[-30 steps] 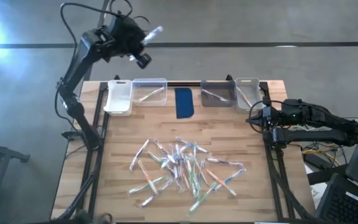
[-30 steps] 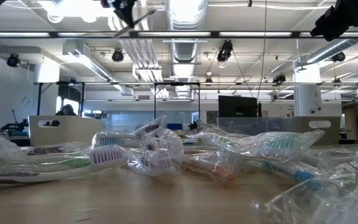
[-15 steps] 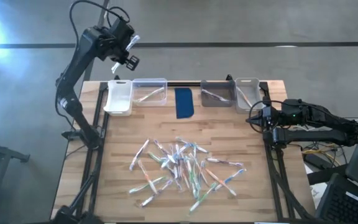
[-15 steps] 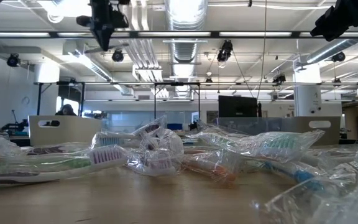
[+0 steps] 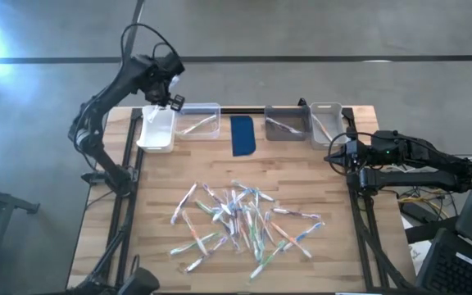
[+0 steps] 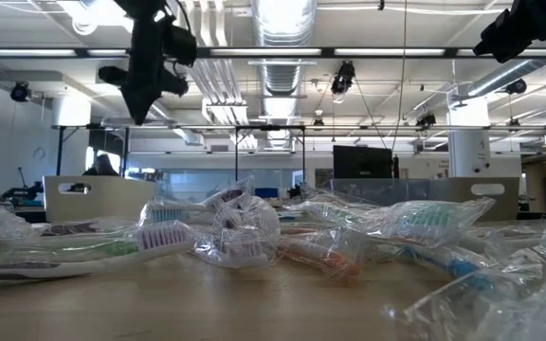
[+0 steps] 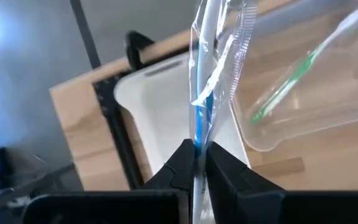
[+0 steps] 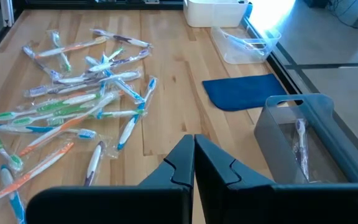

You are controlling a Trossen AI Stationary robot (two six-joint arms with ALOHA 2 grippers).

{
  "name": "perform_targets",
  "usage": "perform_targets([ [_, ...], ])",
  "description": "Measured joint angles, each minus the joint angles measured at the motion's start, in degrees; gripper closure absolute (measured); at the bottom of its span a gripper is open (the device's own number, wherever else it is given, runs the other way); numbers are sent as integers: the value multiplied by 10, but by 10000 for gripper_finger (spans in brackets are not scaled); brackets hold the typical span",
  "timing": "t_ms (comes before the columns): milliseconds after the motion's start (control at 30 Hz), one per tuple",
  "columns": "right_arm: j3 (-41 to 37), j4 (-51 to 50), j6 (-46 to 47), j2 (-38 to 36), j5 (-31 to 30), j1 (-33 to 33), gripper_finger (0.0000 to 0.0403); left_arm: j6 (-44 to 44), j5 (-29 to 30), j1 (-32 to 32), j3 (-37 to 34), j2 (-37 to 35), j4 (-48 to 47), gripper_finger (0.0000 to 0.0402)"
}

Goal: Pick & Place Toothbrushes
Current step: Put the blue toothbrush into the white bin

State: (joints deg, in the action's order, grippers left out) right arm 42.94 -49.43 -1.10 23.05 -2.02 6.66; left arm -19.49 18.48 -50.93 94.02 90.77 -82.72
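Note:
Several wrapped toothbrushes [image 5: 240,221] lie in a loose pile on the middle of the wooden table, also in the low view [image 6: 254,237] and the right wrist view [image 8: 73,106]. My left gripper [image 5: 166,90] hangs above the white bin [image 5: 156,129] at the far left, shut on one wrapped toothbrush [image 7: 207,74] with a blue handle. The clear bin [image 7: 303,93] beside it holds a green toothbrush [image 7: 288,84]. My right gripper [image 8: 194,149] waits shut at the table's right edge [image 5: 336,152]. My left gripper pinches the wrapped toothbrush between its two fingers at the blue part of the handle [image 7: 197,134]. The fingers slant steeply down from above. The brush sticks out ahead of the fingertips in its clear wrapper, lifted clear over the white bin [image 7: 160,112].
Along the far edge stand the white bin, a clear bin [image 5: 197,120], a dark blue pad [image 5: 242,135], a grey bin [image 5: 287,123] and another clear bin [image 5: 326,121]. Each of these bins but the white one holds a toothbrush. Bare wood lies between the bins and the pile.
My left gripper has sunk from high beyond the far edge toward the white bin, tipping from nearly level until it points steeply down, and rolling about its own axis. The toothbrush has stayed in its hold and swung round with it. My right arm has kept still.

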Motion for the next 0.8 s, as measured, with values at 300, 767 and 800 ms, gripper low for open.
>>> perform_targets([
  [300, 0, 0, 0, 0, 0, 0, 394, 8, -6, -13, -136, -30, 68, 376],
  [767, 0, 0, 0, 0, 0, 0, 394, 17, -6, -34, -259, -60, 147, 376],
  [800, 0, 0, 0, 0, 0, 0, 394, 19, -6, -34, -264, -59, 155, 376],
])
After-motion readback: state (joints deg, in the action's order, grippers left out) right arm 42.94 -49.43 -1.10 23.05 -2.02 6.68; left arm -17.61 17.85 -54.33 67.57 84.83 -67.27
